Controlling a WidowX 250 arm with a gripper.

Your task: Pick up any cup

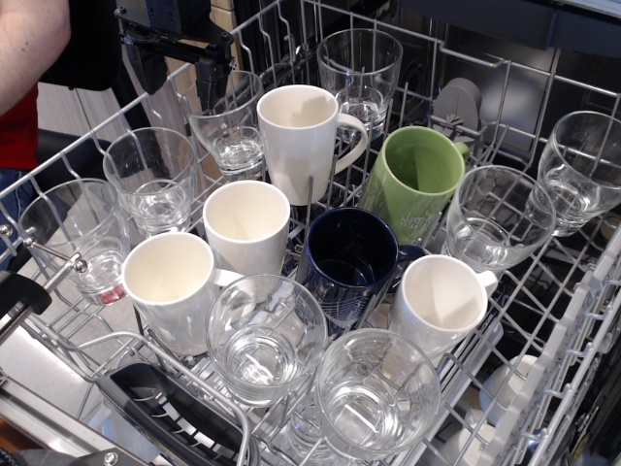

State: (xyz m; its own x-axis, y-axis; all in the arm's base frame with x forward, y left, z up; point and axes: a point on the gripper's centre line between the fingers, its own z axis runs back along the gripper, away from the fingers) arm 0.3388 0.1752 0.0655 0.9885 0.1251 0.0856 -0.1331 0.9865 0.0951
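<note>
Several clear straight-sided glass tumblers stand upright in the dishwasher rack (58, 340). One cup (230, 124) is at the back left, with others at the left (150, 180), the far left (73, 233) and the back (360, 70). My gripper (179, 70) is a black assembly at the top left, just behind and above the back-left cup. Its two dark fingers (211, 73) stand apart with nothing between them. It touches no glass.
White mugs (301, 136), (247, 225), (170, 286), (441, 303), a green mug (419, 180) and a navy mug (349, 257) fill the middle. Rounder clear glasses stand at the front (267, 340), (376, 390) and the right (497, 216), (582, 167). A person's arm (29, 39) is at the top left.
</note>
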